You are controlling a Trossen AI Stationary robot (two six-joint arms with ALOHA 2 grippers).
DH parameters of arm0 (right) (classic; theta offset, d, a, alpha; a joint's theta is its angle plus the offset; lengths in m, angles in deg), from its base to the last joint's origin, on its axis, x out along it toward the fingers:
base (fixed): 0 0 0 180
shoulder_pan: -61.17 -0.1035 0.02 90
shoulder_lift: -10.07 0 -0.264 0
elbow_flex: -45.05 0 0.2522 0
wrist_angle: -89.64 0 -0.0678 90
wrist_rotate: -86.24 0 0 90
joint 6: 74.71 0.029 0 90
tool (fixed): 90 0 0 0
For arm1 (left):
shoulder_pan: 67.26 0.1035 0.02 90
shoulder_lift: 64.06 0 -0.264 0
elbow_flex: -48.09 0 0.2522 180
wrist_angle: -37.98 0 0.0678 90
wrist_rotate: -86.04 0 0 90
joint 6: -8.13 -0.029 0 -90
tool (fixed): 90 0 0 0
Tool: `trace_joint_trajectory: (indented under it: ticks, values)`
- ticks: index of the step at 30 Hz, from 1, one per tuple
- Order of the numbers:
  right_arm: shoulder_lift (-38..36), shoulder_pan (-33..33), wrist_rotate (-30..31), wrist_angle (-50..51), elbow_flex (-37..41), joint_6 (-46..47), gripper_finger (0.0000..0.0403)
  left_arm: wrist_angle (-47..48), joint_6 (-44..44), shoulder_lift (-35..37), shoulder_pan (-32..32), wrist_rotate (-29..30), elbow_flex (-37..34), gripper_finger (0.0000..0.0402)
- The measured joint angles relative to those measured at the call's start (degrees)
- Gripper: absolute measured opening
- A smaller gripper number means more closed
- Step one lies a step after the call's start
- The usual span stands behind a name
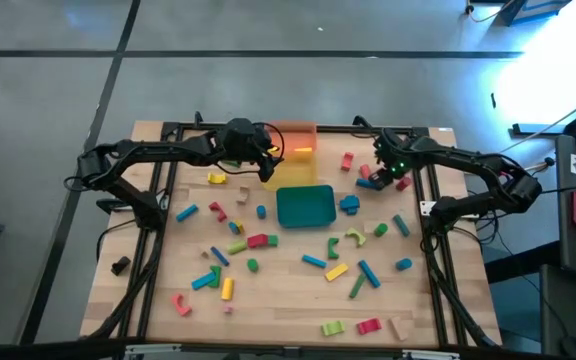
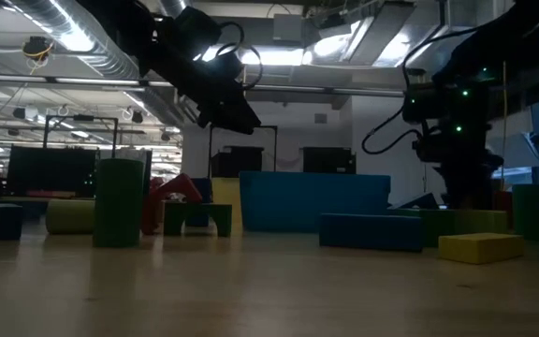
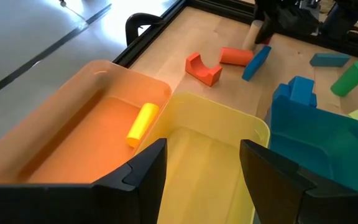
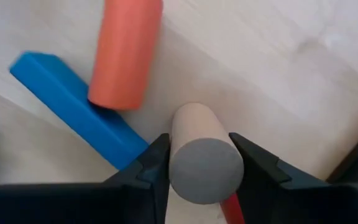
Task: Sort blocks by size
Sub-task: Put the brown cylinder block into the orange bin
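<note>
Strong glare at high view's upper right, washing the floor [image 1: 558, 70]. Low view dim, backlit by ceiling lights [image 2: 340, 42], arms silhouetted. Wrist views bright; near cylinder [image 4: 204, 155] soft, out of focus.

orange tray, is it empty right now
No, the left wrist view shows one yellow cylinder lying inside the orange tray.

One camera is looking straight down on the whole worktop [image 1: 298, 290]; another is sitting at worktop height, facing the room. Each wrist camera is looking closely past its own tool, both sharing the red cylinder [image 3: 235, 56] and blue bar [image 3: 256, 62].
</note>
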Motion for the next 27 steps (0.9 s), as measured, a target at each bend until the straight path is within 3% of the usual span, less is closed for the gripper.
trace_joint_trajectory:
  ticks: [7,15,18,27]
  values:
    - [0.0,0.0,-1.0,-0.7,-1.0,-1.5,0.0134,0.4,-0.5,0.3,0.0,0.0,0.0,0.0185]
    - [0.0,0.0,-1.5,-1.6,-9.5,-2.3,0.0134,7.2,-0.6,6.1,0.0,0.0,0.0,0.0184]
    - [0.0,-0.1,-2.0,-8.9,-10.7,-2.3,0.0134,12.0,-0.6,8.8,-0.6,0.1,0.0,0.0184]
    - [3.6,-0.1,-11.2,-36.6,-10.7,-2.3,0.0134,22.0,-0.5,14.3,-3.9,0.0,0.0,0.0184]
